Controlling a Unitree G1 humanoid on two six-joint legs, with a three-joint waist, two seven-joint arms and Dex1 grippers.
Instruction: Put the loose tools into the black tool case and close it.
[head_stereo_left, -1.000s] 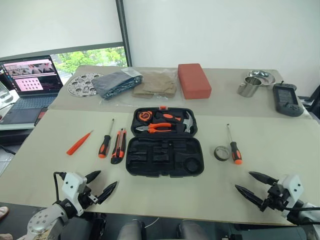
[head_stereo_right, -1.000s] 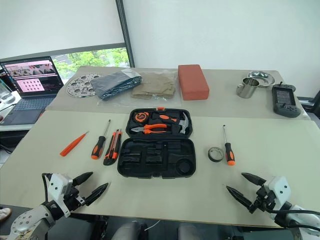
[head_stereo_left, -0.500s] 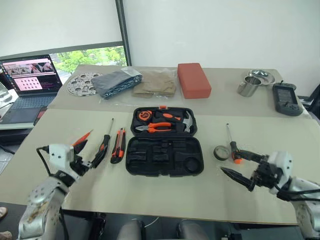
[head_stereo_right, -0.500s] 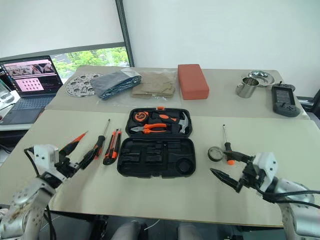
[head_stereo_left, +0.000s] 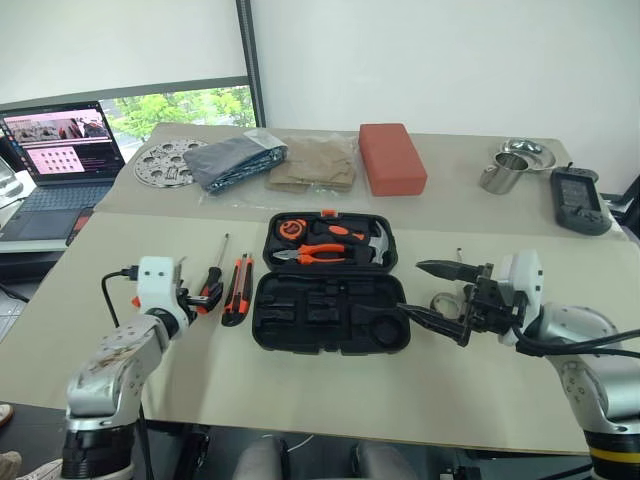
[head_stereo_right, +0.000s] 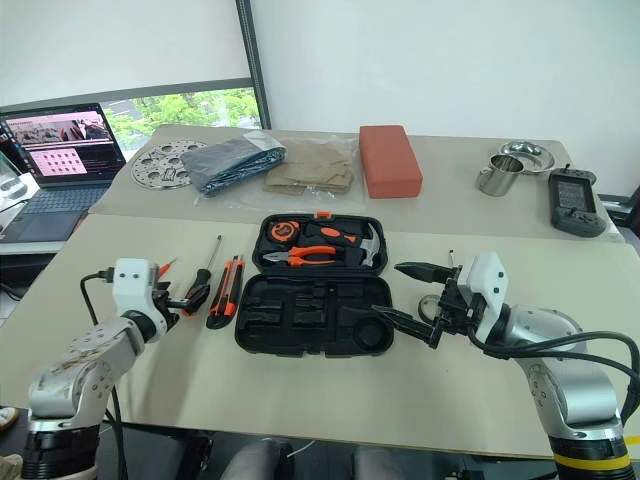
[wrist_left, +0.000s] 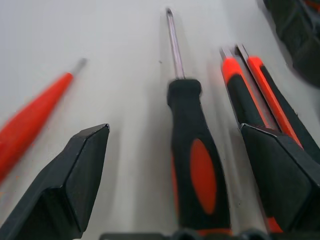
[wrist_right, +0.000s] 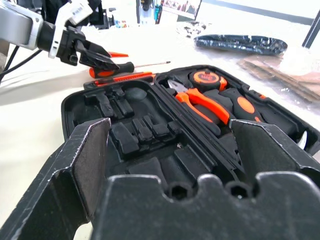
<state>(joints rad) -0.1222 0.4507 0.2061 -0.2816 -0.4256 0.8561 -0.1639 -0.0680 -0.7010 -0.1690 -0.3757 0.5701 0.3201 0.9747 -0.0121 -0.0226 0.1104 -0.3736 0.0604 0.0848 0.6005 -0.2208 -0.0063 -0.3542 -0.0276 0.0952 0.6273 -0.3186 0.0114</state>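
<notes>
Tabletop (head_stereo_left: 300, 380) held one open tool case (head_stereo_left: 330, 312), two screwdrivers (head_stereo_left: 211, 288) (head_stereo_left: 458, 262), one knife (head_stereo_left: 238, 291); my left gripper (wrist_left: 182, 185) and right gripper (wrist_right: 170, 150) stood spread, empty.

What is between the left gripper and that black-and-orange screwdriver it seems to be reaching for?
Nothing visible. The left gripper is open with the screwdriver lying between its fingers on the bare table; the utility knife lies just beside it.
</notes>
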